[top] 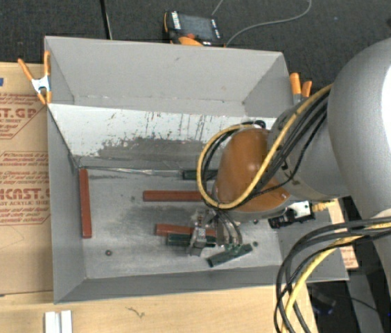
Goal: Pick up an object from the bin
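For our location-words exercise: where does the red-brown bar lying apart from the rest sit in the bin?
In the camera view, the lone red-brown bar lies at the left of the bin floor, along the left wall, far from the claw.

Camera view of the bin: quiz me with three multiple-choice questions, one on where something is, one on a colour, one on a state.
1. Where are the jaws?
A) over the small heap at the bin's lower right
B) by the left wall
C) up at the far wall

2. What colour is the long stick by the left wall?
A) blue
B) red-brown
C) yellow

3. How does that stick lie?
A) leaning on the rim
B) across another stick
C) flat on the floor, alone

Answers:
1 A, they sit right at the heap of a stick and dark green pieces.
2 B, it is plainly red-brown.
3 C, it lies flat, apart from the other sticks.
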Motion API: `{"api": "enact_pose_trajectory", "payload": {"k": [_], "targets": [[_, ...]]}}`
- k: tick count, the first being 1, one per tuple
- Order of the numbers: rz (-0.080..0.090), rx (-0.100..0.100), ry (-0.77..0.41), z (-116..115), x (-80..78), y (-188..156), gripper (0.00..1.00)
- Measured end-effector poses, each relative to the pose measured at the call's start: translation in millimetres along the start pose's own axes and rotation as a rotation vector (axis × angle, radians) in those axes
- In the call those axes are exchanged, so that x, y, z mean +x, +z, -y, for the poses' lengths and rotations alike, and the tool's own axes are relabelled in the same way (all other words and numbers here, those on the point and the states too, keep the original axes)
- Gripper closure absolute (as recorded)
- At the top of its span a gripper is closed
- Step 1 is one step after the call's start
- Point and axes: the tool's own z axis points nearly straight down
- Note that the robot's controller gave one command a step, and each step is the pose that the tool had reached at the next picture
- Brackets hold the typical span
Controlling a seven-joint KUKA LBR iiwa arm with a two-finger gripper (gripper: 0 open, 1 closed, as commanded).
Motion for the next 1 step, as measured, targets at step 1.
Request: {"api": "enact_pose_trajectory", "payload": {"k": [1], "targets": [[0.007,-0.001,-0.001,-1.0,-1.3,-102.5,1.0]]}}
